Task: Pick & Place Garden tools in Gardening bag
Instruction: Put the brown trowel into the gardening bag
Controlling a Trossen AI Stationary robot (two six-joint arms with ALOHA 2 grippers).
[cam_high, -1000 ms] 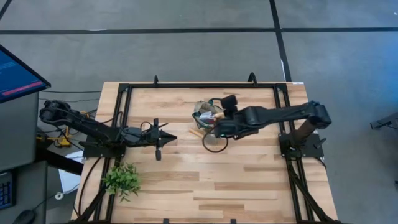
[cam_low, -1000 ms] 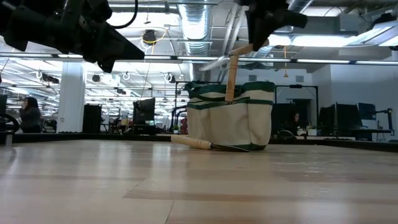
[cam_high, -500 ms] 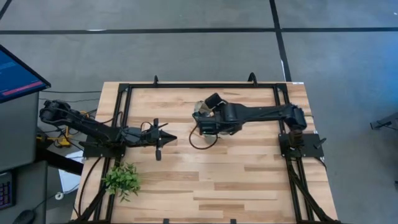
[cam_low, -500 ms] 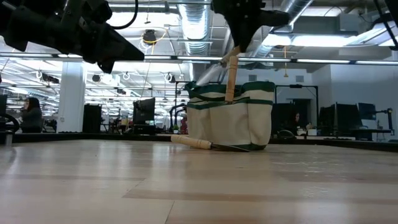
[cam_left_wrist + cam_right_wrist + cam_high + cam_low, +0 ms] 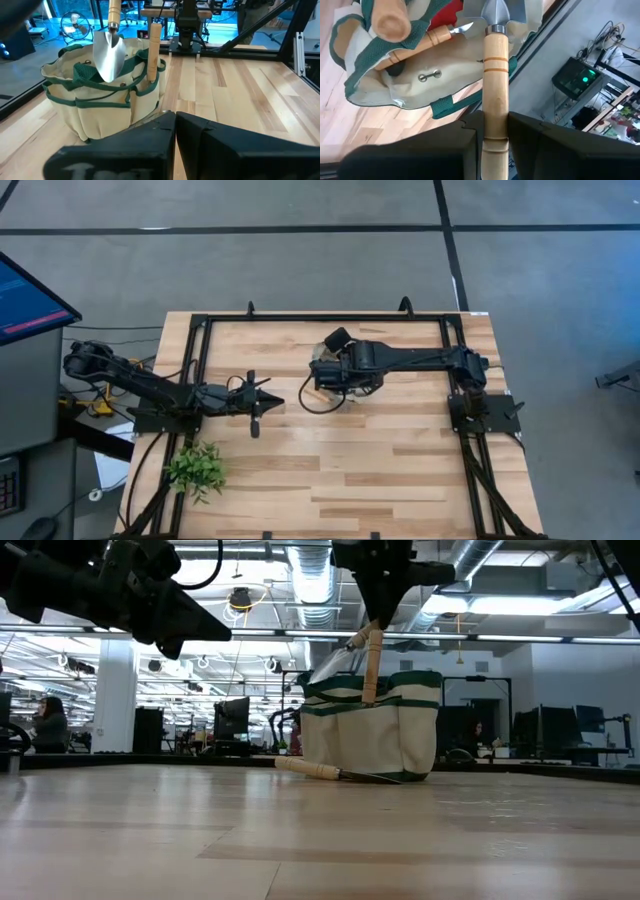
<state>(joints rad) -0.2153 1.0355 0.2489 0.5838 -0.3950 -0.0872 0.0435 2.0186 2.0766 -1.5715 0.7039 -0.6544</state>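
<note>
Trowel point(image 5: 495, 90) is gripped by its wooden handle between the right fingers point(image 5: 525, 135), blade over the gardening bag point(image 5: 95, 107); left fingers point(image 5: 172, 145) are shut, well apart.

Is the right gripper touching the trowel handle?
Touching. Right wrist view: the right gripper has both fingers pressed against the trowel handle, above the bag.
</note>
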